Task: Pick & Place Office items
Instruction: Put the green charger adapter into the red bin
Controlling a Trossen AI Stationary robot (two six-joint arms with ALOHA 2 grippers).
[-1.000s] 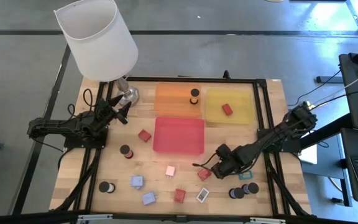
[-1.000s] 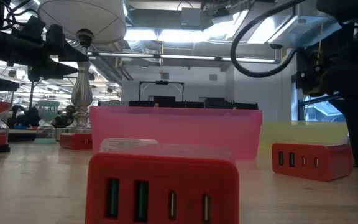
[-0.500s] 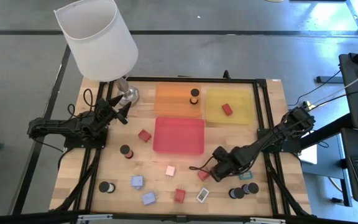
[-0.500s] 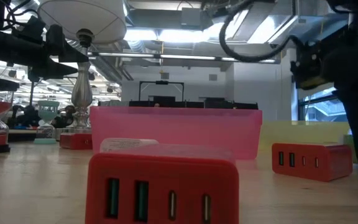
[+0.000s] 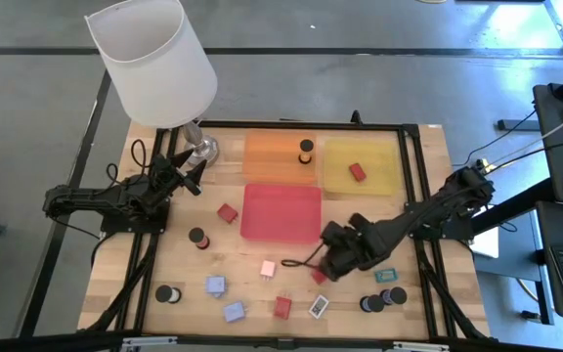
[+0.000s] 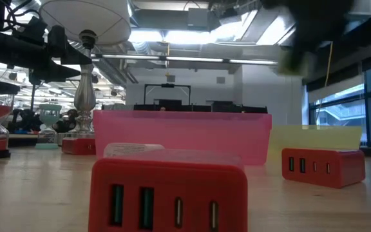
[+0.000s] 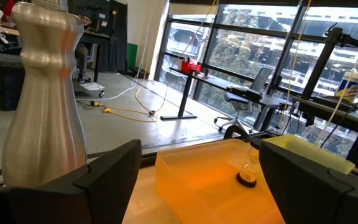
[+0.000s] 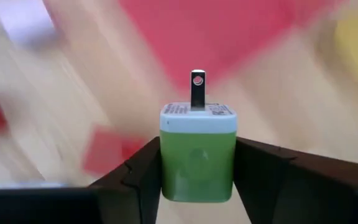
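A: What sits nearest the camera?

B: A red block (image 6: 169, 193) with four slots in its face, standing on the wooden table (image 6: 37, 193). A whitish piece (image 6: 134, 149) stands just behind it.

A: And behind that block?

B: A pink tray (image 6: 182, 134), edge-on. Right of the tray, a second red block (image 6: 323, 166) with slots, and a yellow tray (image 6: 314, 136) behind it.

A: Left of the pink tray?

B: A silver lamp stem (image 6: 85, 103) under a white shade (image 6: 85, 19), a small red piece (image 6: 77, 145) at its foot, and a dark arm (image 6: 18, 48) reaching across above.

A: Top right?

B: A dark blur; I can't tell what it is.
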